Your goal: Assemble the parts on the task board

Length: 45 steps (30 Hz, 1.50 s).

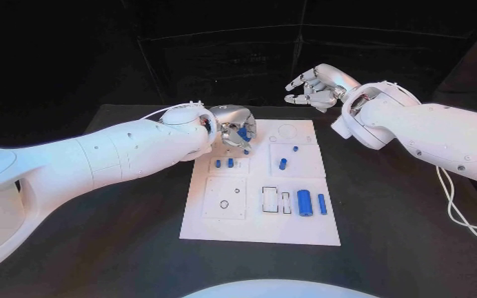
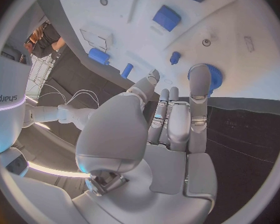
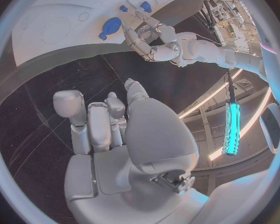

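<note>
— White task board (image 1: 260, 232) lies nearest, flat on the black table (image 1: 119, 256). What sits on its near half?

— Toward the near right, a thick blue cylinder (image 1: 304, 203) lies on its side, with a thinner blue pin (image 1: 322, 203) just beside it on the right. Left of them are rectangular outlines, then a raised square plate with a small hole.

— And further up the board?

— Two short blue pegs (image 1: 224, 163) stand close together on the left side; on the right, a blue piece (image 1: 282, 164) and a smaller one (image 1: 294, 149) beyond it.

— Where is the left hand?

— The left hand (image 1: 234, 128) hangs over the far left corner of the board. In the left wrist view its fingers (image 2: 200, 92) are stretched out side by side, one fingertip over a round blue disc (image 2: 213, 78) on the board. Whether it touches the disc, I cannot tell; nothing is pinched.

— The right hand?

— Farthest back. The right hand (image 1: 316, 87) is raised beyond the far edge of the board, fingers loosely curled and apart, holding nothing.
</note>
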### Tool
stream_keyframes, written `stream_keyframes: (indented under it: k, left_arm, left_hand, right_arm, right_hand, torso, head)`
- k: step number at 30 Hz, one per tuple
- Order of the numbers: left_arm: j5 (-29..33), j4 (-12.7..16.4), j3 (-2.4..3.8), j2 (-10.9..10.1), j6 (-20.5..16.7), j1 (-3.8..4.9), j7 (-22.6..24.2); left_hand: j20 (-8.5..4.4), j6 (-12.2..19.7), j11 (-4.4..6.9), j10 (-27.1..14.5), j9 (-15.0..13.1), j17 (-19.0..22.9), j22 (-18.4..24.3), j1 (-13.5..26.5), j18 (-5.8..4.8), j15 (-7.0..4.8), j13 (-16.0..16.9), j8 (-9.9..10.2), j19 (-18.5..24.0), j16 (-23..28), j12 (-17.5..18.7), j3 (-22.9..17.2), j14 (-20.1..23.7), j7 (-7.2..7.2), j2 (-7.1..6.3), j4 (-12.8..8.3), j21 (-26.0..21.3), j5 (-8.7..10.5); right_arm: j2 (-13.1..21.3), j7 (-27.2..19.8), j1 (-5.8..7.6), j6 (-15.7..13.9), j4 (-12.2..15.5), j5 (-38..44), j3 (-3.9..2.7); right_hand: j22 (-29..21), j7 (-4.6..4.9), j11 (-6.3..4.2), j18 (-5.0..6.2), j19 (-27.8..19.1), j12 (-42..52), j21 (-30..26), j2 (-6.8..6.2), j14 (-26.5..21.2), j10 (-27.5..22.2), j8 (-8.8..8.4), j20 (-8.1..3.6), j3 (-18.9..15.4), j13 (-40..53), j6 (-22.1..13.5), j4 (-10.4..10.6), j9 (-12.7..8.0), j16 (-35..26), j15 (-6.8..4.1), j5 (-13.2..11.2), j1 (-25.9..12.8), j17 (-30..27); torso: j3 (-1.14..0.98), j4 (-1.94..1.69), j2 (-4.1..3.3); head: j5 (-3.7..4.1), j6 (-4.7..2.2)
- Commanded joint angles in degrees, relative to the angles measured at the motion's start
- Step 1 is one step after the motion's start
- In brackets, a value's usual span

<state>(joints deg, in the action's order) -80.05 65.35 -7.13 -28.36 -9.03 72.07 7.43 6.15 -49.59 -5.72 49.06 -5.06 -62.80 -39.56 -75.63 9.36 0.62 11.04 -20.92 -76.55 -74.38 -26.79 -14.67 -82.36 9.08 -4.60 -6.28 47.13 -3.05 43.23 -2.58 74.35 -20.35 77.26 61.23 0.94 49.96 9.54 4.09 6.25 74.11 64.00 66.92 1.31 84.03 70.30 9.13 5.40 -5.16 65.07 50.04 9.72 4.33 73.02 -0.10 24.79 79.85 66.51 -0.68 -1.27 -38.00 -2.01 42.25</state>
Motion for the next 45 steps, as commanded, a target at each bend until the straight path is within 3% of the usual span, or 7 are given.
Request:
stream_keyframes:
  k: [1, 6, 15, 19, 45]
  left_arm:
    - [-5.1, -1.4, -0.08, 0.9, 3.1, 0.06, 0.3]
    - [-6.0, -2.4, -0.3, 1.8, 4.9, 0.03, -0.1]
    - [-6.7, -3.5, -0.99, 2.7, 6.6, -0.01, -1.3]
    - [-6.7, -3.9, -1.15, 2.8, 6.8, -0.09, -1.7]
    - [-6.8, -6.3, -1.25, 4.3, 6.2, -0.84, -0.8]
  left_hand:
    - [-0.16, -1.0, 0.08, 0.9, 0.4, -2.0, -3.4, -0.1, -0.52, -0.13, -0.9, 0.7, -1.7, -1.7, 0.6, -0.1, -1.3, -0.03, 0.47, -0.5, 3.3, 0.28]
    - [-0.48, -2.2, 0.3, 2.1, 1.1, -2.6, -6.8, 0.4, -1.07, -0.42, -2.4, 1.8, -3.6, -2.6, 1.6, -0.1, -2.3, -0.25, 0.56, -0.8, 6.5, 0.3]
    - [-0.61, -2.7, 0.39, 2.7, 1.2, -2.2, -7.8, 0.6, -1.26, -0.54, -3.2, 2.5, -4.1, -2.5, 2.2, -0.2, -2.5, -0.34, 0.79, -0.9, 7.5, 0.29]
    - [-0.66, -3.0, 0.39, 3.1, 1.3, -1.9, -8.8, 0.5, -1.43, -0.56, -3.6, 2.8, -4.4, -2.3, 2.5, -0.4, -2.5, -0.3, 1.09, -1.0, 8.3, 0.29]
    - [-0.86, -4.2, 0.57, 5.4, 1.3, -1.4, -10.8, 0.8, -1.76, -0.74, -5.8, 4.7, -5.2, -2.5, 4.3, -2.7, -2.9, -0.48, 2.83, -1.4, 10.1, 0.29]
  right_arm:
    - [-0.1, -0.6, 0.13, -0.6, 0.0, 0.2, -0.04]
    - [-0.2, -0.6, 0.13, -0.6, -0.1, 0.2, -0.04]
    - [-0.4, -0.7, 0.13, -0.7, -0.2, 0.2, -0.04]
    - [-0.5, -0.7, 0.13, -0.9, -0.2, 0.2, -0.04]
    - [-1.2, -1.1, 0.13, -1.4, -0.3, 0.2, -0.05]
  right_hand:
    - [-0.1, -0.22, 0.01, 1.14, -0.5, -0.2, -0.4, 0.01, 0.4, -0.5, 0.24, -0.02, 0.0, -0.1, -0.3, 0.3, -0.1, -0.3, -0.49, 0.4, 0.4, 0.0]
    - [-0.1, -0.22, 0.01, 1.14, -0.5, -0.2, -0.4, 0.01, 0.4, -0.5, 0.24, -0.02, 0.0, -0.1, -0.3, 0.3, -0.1, -0.3, -0.49, 0.4, 0.4, 0.0]
    - [-0.1, -0.23, 0.0, 1.14, -0.5, -0.4, -0.5, 0.05, 0.5, -0.6, 0.26, -0.04, 0.0, -0.3, -0.4, 0.4, -0.1, -0.4, -0.5, 0.4, 0.5, -0.1]
    - [-0.1, -0.24, -0.02, 1.12, -0.4, -0.4, -0.5, 0.07, 0.5, -0.5, 0.28, -0.06, 0.1, -0.3, -0.4, 0.4, -0.1, -0.4, -0.52, 0.4, 0.7, 0.0]
    - [-0.1, -0.26, -0.05, 1.1, -0.2, -0.3, -0.6, 0.17, 0.7, -0.3, 0.34, -0.11, 0.2, -0.3, -0.3, 0.4, -0.1, -0.4, -0.56, 0.7, 1.0, 0.2]
  torso:
    - [0.02, 0.04, -0.01]
    - [0.01, 0.0, -0.03]
    - [-0.02, -0.21, -0.02]
    - [-0.04, -0.04, -0.04]
    - [-0.06, -0.08, -0.08]
  head:
    - [-0.02, 0.06]
    - [0.31, 0.14]
    - [0.31, 0.23]
    - [0.32, 0.18]
    - [0.75, 0.47]
